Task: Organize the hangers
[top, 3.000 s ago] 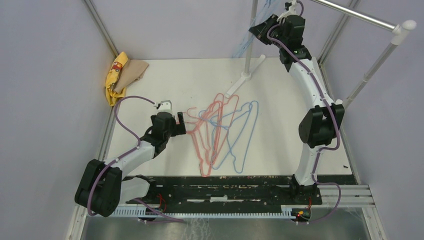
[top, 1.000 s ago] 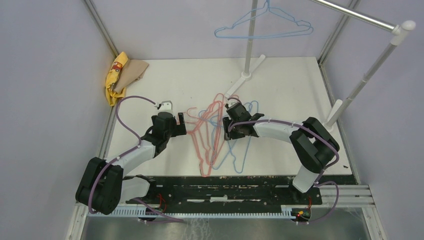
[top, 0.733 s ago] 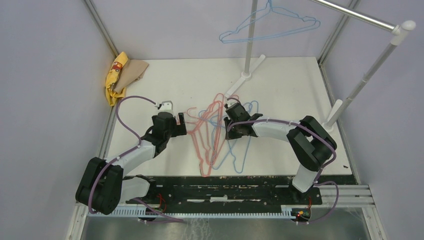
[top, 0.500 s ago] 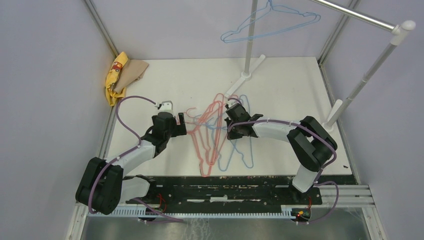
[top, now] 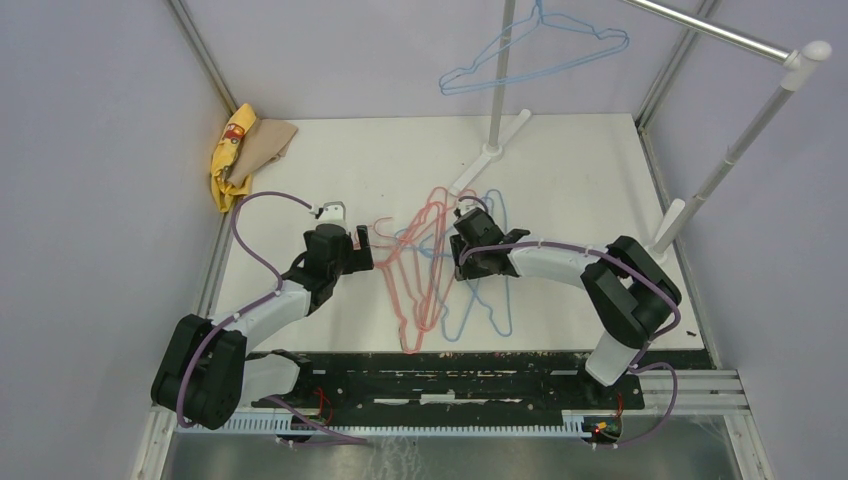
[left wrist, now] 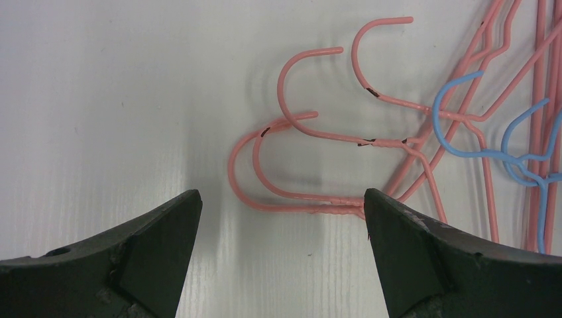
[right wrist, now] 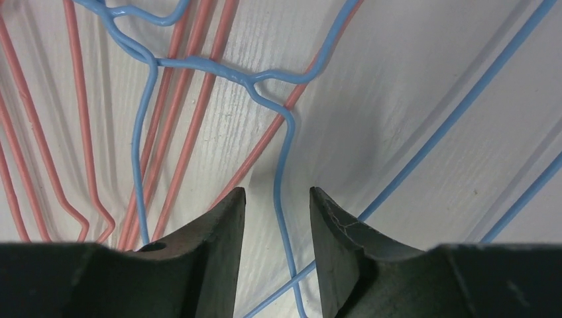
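Observation:
Several pink-red hangers and light blue hangers lie tangled on the white table. One more blue hanger hangs on the rack above the far edge. My left gripper is open and empty, just left of the pink hooks; its jaws stand wide apart. My right gripper is low over the pile. In the right wrist view its jaws stand narrowly apart astride a blue hanger wire, not pinching it. Pink wires lie under the blue one.
The rack's white pole stands on a foot at the back middle. A second pole stands at the right, with a silver bar on top. A yellow and tan cloth lies at the back left corner.
My right arm came down from the rack, leaving a blue hanger swinging there, and now sits on the pile. The blue hangers on the table have shifted a little. The left arm stayed still.

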### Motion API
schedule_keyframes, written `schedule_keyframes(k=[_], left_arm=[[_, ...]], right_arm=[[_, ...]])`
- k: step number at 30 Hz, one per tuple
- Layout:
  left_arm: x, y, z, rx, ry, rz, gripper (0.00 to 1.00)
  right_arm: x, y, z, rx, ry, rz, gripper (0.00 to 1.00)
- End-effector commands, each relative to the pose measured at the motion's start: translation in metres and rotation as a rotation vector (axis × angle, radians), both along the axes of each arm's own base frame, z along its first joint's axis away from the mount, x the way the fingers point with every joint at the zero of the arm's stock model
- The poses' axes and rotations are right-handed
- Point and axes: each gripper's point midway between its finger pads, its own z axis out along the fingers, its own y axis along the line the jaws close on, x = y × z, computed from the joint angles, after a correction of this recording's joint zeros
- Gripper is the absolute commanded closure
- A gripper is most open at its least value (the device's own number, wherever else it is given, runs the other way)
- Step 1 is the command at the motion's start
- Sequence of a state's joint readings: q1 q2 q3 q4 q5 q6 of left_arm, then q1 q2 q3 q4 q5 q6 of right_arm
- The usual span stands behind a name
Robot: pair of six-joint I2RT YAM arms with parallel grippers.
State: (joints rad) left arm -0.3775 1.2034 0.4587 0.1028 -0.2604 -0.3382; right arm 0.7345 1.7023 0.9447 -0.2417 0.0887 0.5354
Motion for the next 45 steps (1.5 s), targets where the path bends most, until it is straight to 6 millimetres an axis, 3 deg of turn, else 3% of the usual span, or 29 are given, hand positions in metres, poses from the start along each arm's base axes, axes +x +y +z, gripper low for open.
schedule_keyframes(k=[1,9,17,22,28,33,40,45], left_arm=[[0.011,-0.006,0.018,-0.033,-0.061,0.003,0.01],[0.011,-0.007,0.017,-0.037,-0.056,0.001,0.01],[0.011,-0.006,0.017,-0.036,-0.059,0.001,0.01],[0.011,-0.006,0.018,-0.033,-0.058,0.0,0.01],[0.011,-0.006,0.018,-0.03,-0.058,0.001,0.01],[0.011,-0.005,0.018,-0.029,-0.058,0.004,0.01],[0.011,-0.005,0.018,-0.03,-0.058,0.007,0.01],[0.01,-0.005,0.018,-0.036,-0.059,0.007,0.01]], right_arm=[[0.014,0.024,0.045,0.063,-0.1,0.038,0.51],[0.0,0.072,0.06,0.088,-0.118,0.169,0.53],[-0.006,0.086,0.027,0.086,-0.026,0.199,0.56],[-0.008,0.085,0.016,0.076,-0.004,0.198,0.64],[-0.011,0.083,0.016,0.082,-0.005,0.199,0.84],[-0.013,0.079,0.039,0.109,-0.04,0.191,0.99],[-0.019,0.062,0.093,0.173,-0.14,0.169,0.99],[-0.018,0.039,0.142,0.217,-0.266,0.097,0.99]])
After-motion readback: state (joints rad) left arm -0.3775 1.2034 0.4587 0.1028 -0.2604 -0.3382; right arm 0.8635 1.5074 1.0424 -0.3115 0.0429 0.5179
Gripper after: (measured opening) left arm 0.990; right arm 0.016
